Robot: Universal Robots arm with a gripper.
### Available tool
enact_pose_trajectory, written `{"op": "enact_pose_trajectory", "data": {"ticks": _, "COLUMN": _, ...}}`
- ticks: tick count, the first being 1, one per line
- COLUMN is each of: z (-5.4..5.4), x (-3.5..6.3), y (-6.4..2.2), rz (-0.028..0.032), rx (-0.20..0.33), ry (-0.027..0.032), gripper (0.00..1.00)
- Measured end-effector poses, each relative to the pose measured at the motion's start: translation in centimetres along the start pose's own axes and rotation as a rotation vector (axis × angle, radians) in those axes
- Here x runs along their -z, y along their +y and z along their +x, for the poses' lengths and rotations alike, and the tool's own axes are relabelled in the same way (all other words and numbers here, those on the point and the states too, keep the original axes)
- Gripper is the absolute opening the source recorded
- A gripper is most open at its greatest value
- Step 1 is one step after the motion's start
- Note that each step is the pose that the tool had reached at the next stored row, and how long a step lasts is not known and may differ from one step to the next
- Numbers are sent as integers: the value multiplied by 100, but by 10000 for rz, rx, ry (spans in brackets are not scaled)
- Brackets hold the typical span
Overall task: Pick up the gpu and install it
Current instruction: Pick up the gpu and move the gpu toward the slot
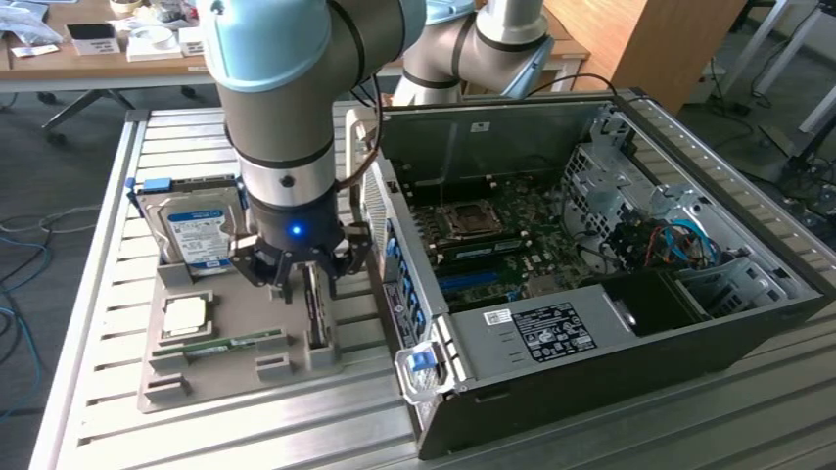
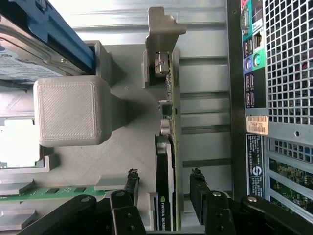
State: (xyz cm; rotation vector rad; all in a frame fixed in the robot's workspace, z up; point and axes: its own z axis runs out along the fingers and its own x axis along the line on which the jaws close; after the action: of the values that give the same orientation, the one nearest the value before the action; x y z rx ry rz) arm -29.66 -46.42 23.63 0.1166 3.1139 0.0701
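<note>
In the wrist view the gripper point(image 2: 164, 182) stood open, its fingers point(image 2: 197, 183) straddling the upright gpu point(image 2: 165, 161) without touching; the exterior view showed the case point(image 1: 627, 392) open.

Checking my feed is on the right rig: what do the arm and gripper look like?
The arm is a silver-grey tube with light-blue joint caps. Its wrist ends in a black collar with a small blue light. A dark cable runs beside it. The gripper is black, with bolted linkage fingers.
</note>
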Motion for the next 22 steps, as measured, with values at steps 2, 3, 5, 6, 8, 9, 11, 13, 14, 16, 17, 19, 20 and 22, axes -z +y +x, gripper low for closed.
{"op": "enact_pose_trajectory", "data": {"ticks": 2, "z": -1, "x": -7, "y": 0, "rz": 1, "rx": 0, "ry": 0, "gripper": 55}}
{"op": "enact_pose_trajectory", "data": {"ticks": 3, "z": -5, "x": -10, "y": 1, "rz": 0, "rx": 1, "ry": -1, "gripper": 55}}
{"op": "enact_pose_trajectory", "data": {"ticks": 5, "z": -6, "x": -15, "y": 11, "rz": -1, "rx": 0, "ry": -2, "gripper": 55}}
{"op": "enact_pose_trajectory", "data": {"ticks": 6, "z": -5, "x": -17, "y": 20, "rz": -1, "rx": 0, "ry": -1, "gripper": 55}}
{"op": "enact_pose_trajectory", "data": {"ticks": 8, "z": -3, "x": -21, "y": 36, "rz": 0, "rx": 0, "ry": -1, "gripper": 55}}
{"op": "enact_pose_trajectory", "data": {"ticks": 9, "z": -3, "x": -23, "y": 46, "rz": 0, "rx": -1, "ry": -1, "gripper": 55}}
{"op": "enact_pose_trajectory", "data": {"ticks": 11, "z": -3, "x": -29, "y": 53, "rz": -4, "rx": 2, "ry": -2, "gripper": 55}}
{"op": "enact_pose_trajectory", "data": {"ticks": 13, "z": -2, "x": -33, "y": 54, "rz": -2, "rx": 1, "ry": 1, "gripper": 55}}
{"op": "enact_pose_trajectory", "data": {"ticks": 14, "z": -2, "x": -34, "y": 54, "rz": -2, "rx": 1, "ry": 1, "gripper": 55}}
{"op": "enact_pose_trajectory", "data": {"ticks": 16, "z": -2, "x": -35, "y": 55, "rz": -3, "rx": 0, "ry": 0, "gripper": 55}}
{"op": "enact_pose_trajectory", "data": {"ticks": 17, "z": -2, "x": -35, "y": 55, "rz": -4, "rx": 0, "ry": -1, "gripper": 55}}
{"op": "enact_pose_trajectory", "data": {"ticks": 19, "z": -2, "x": -35, "y": 55, "rz": -4, "rx": 0, "ry": -1, "gripper": 55}}
{"op": "enact_pose_trajectory", "data": {"ticks": 20, "z": -2, "x": -35, "y": 55, "rz": -4, "rx": 0, "ry": -1, "gripper": 55}}
{"op": "enact_pose_trajectory", "data": {"ticks": 22, "z": -2, "x": -35, "y": 55, "rz": -4, "rx": 0, "ry": -1, "gripper": 53}}
